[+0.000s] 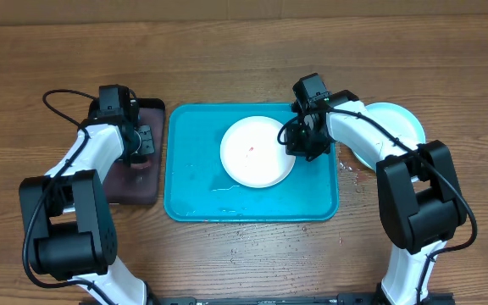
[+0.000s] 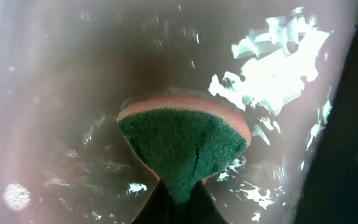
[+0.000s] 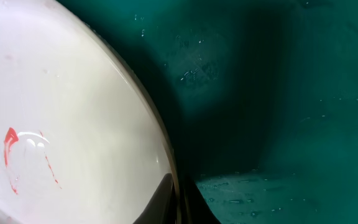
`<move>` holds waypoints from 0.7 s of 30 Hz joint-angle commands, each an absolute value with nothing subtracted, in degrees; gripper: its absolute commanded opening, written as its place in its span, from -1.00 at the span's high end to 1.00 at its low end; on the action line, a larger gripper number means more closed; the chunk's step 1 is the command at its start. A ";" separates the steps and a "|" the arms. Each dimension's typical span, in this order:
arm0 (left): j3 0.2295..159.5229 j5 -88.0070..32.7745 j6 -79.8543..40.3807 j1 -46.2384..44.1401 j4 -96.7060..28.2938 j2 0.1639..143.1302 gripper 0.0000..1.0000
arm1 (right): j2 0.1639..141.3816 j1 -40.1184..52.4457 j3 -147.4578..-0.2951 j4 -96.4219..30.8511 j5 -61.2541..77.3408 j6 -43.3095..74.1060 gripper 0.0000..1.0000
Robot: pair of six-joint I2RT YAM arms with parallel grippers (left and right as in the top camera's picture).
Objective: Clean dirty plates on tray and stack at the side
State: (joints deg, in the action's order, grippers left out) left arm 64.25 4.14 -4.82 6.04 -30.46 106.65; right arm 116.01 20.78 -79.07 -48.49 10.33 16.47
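Here, one round white plastic plate [image 1: 257, 157], red-smeared, lies on the single large turquoise rectangular plastic tray [image 1: 193, 191], its rim pinched by the right gripper [image 1: 302, 140]. A second plate, the round light-cyan plastic plate [image 1: 396, 123], rests beside that tray. The left gripper [image 1: 140, 146] clamps one green-pink sponge [image 2: 185, 143] over one black tray [image 1: 142, 182].

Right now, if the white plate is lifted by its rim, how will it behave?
The white plate looks thin and rigid, so probably light. Water on the tray suggests a slippery rim. Gripped at one edge by the right gripper, it may tilt.
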 commanded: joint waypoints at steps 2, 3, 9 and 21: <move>66.65 4.89 -0.16 6.39 -31.77 102.89 0.19 | 116.51 21.04 -78.70 -48.47 9.89 16.45 0.93; 66.65 4.86 -0.21 6.39 -32.12 102.80 -0.24 | 116.51 21.04 -78.70 -48.47 9.89 16.45 0.93; 66.41 4.86 -0.30 6.39 -34.26 103.44 -0.33 | 116.51 21.04 -78.70 -48.47 9.89 16.45 0.92; 65.19 4.86 -1.52 6.42 -32.10 103.77 0.35 | 116.51 21.04 -78.70 -48.53 9.89 16.45 0.93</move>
State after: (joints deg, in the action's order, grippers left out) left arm 65.36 4.40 -1.26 6.04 -32.42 104.57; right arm 116.01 20.78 -79.07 -48.60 10.33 16.47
